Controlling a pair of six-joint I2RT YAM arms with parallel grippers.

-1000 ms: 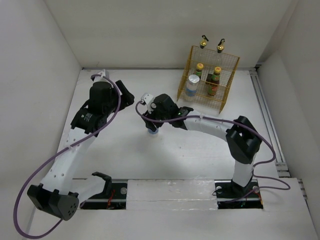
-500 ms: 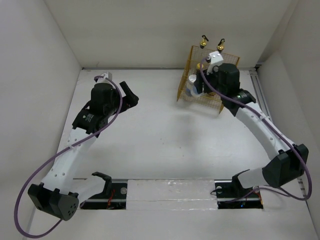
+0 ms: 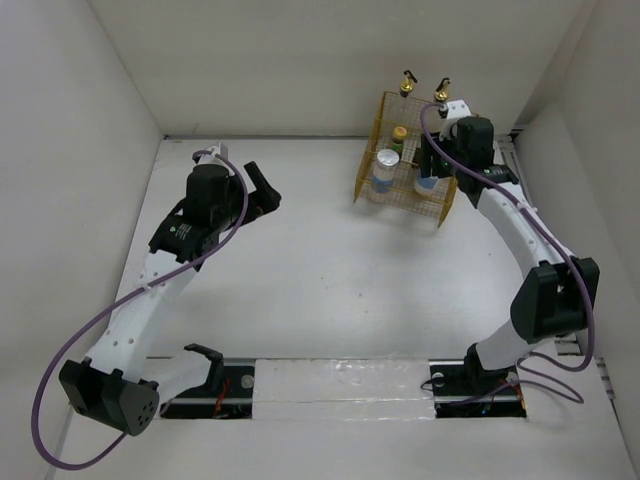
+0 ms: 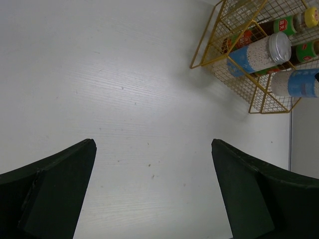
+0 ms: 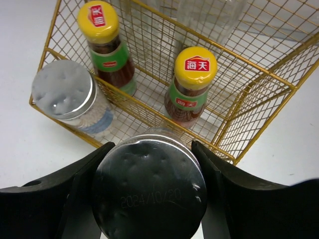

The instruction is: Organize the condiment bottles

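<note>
Your right gripper (image 5: 149,162) clamps the last shaker (image 5: 149,199) above the yellow rack (image 5: 249,64) at one o'clock; next, lower it beside its twin (image 5: 65,92). Your left gripper (image 4: 153,149) gapes empty.

The jaws stand wide apart over bare white surface, nothing between them. Near the surface's far right corner stands a yellow wire rack (image 4: 214,37). It holds a white blue-banded cylinder (image 4: 259,55) and two yellow-capped bottles (image 4: 285,25) (image 4: 305,51). A second cylinder (image 4: 299,83) shows just beside the first.
</note>
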